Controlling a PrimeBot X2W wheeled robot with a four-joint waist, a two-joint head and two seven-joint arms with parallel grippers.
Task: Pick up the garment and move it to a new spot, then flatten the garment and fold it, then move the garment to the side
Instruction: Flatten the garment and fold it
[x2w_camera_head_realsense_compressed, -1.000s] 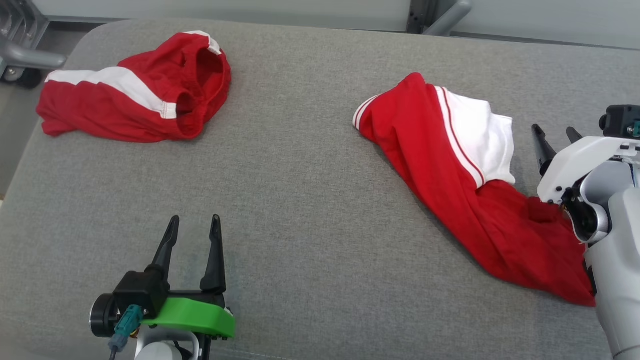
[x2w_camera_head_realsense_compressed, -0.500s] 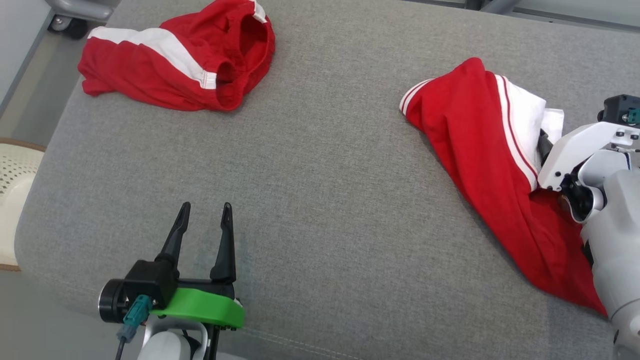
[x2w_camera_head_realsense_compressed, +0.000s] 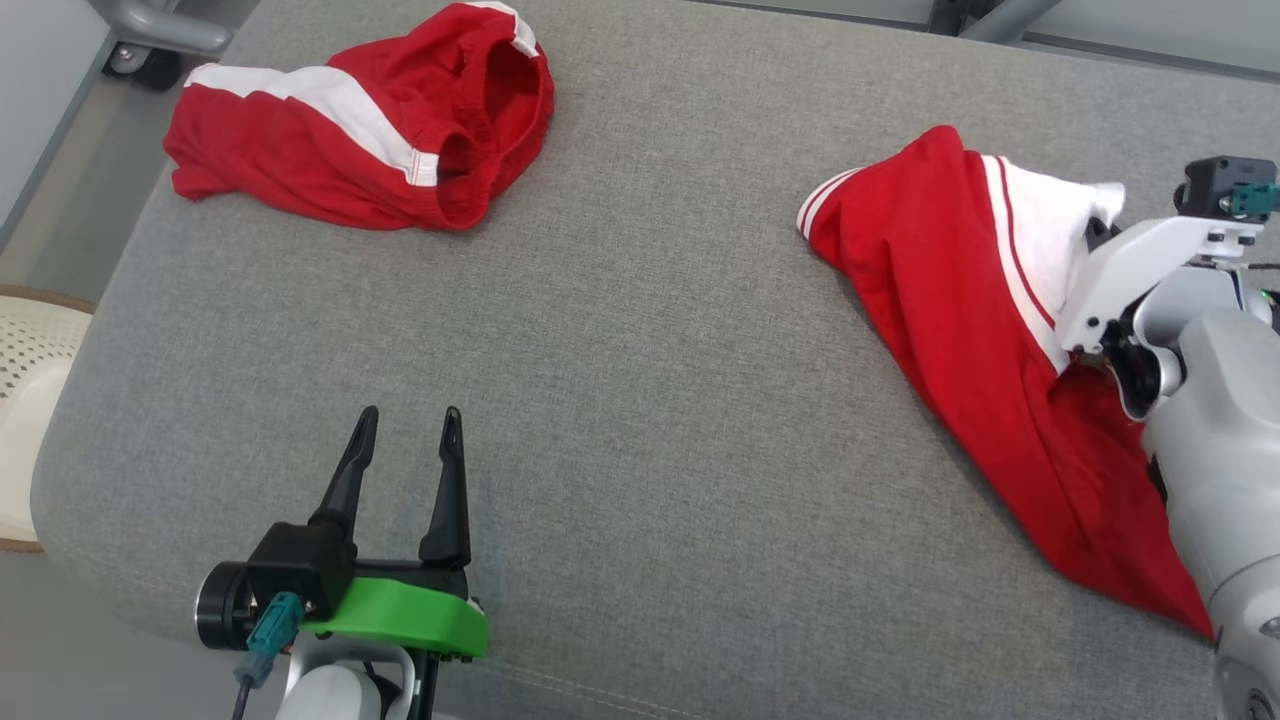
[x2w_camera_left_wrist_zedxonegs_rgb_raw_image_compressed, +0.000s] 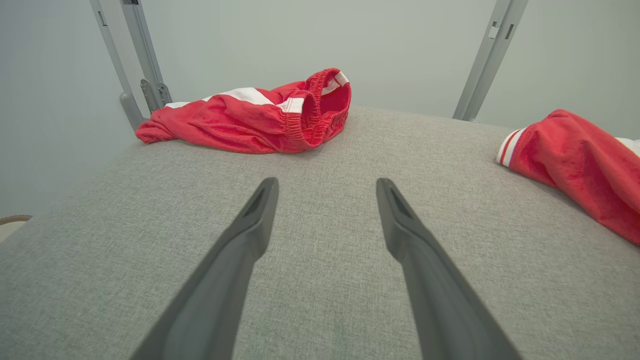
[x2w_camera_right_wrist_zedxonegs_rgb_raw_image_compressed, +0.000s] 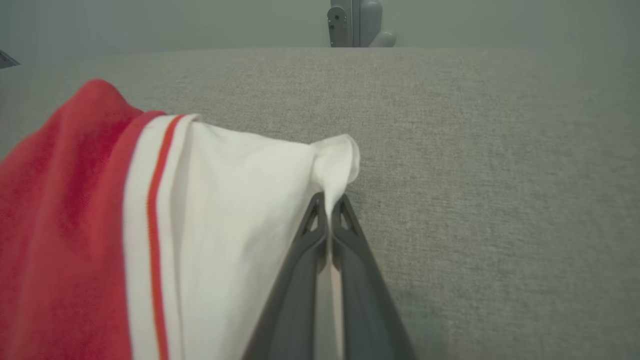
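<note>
Garment (x2w_camera_head_realsense_compressed: 930, 300) = red/white one at right of the head view, lying on the grey counter (x2w_camera_head_realsense_compressed: 640, 350). My right claw (x2w_camera_right_wrist_zedxonegs_rgb_raw_image_compressed: 330, 202) is pressed together, pinching its white corner, fabric poking up past the tips in wrist view. Left claw (x2w_camera_head_realsense_compressed: 410, 415) spread wide w/ nothing in it, lower left near counter's front edge. 2nd red garment (x2w_camera_head_realsense_compressed: 350, 130) upper left, well apart.

The left gripper (x2w_camera_left_wrist_zedxonegs_rgb_raw_image_compressed: 326, 185) is held spread-fingered over a grey woven-fabric surface (x2w_camera_left_wrist_zedxonegs_rgb_raw_image_compressed: 320, 300); crumpled red-and-white shorts (x2w_camera_left_wrist_zedxonegs_rgb_raw_image_compressed: 250, 122) are seen ahead, a red white-cuffed garment (x2w_camera_left_wrist_zedxonegs_rgb_raw_image_compressed: 575, 160) at right.
</note>
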